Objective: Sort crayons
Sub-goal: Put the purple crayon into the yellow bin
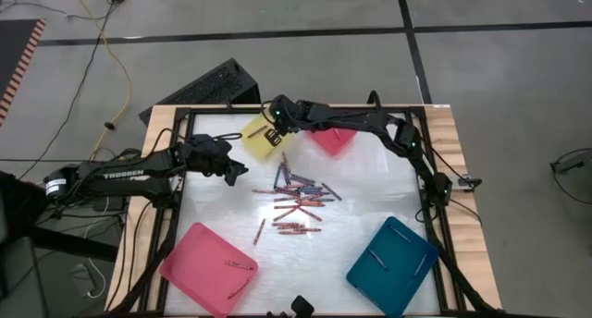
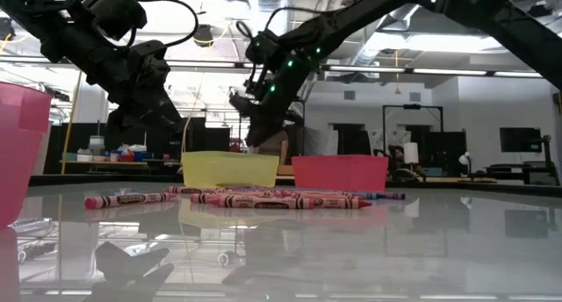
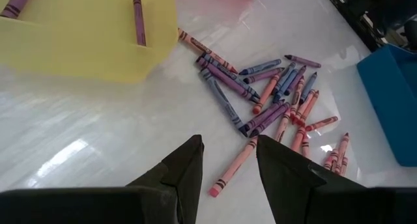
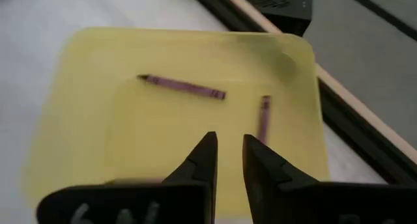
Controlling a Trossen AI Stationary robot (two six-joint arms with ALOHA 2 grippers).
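Right wrist view: the right gripper (image 4: 228,152), jaws slightly parted and empty, hovers over the yellow tray (image 4: 85,94); two purple crayons (image 4: 184,86) lie inside. It should rise clear before returning to the pile; the left gripper (image 3: 228,159) waits open beside it.

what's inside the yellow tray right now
Two purple crayons lie apart in the yellow tray. The right gripper hovers above it, fingers slightly apart, holding nothing. Its fingers hide part of the tray floor, so anything lying there cannot be seen.

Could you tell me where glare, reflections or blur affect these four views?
High view: bright glare on the table beside the crayons. Low view: tabletop mirrors the yellow tray. Left wrist view: white glare patch on the table. Right wrist view: soft focus, yellow tray edges smeared.
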